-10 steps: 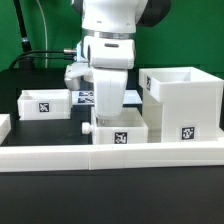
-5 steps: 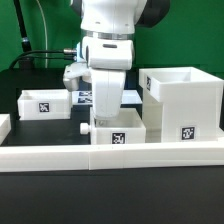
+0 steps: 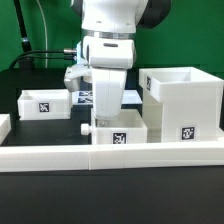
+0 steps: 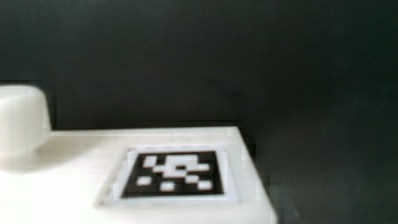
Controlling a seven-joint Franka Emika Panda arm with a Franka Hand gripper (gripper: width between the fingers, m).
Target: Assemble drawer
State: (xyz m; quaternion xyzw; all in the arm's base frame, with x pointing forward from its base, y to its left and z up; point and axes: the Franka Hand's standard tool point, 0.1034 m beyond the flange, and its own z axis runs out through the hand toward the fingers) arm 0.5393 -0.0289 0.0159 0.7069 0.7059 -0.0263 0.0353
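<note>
Apparently end effector low at knobbed tray, placed so to grasp its wall; fingers hidden, cannot tell grip.

- The housing is plain white, with a black-and-white square tag on its front.
- The middle tray and its knob are white; its tag has a blocky black pattern on white.
- The left tray is white and has the same kind of tag.
- The low wall is white.
- The table is black.
- The arm is white with a thin dark band.
- The backdrop is green.
</note>
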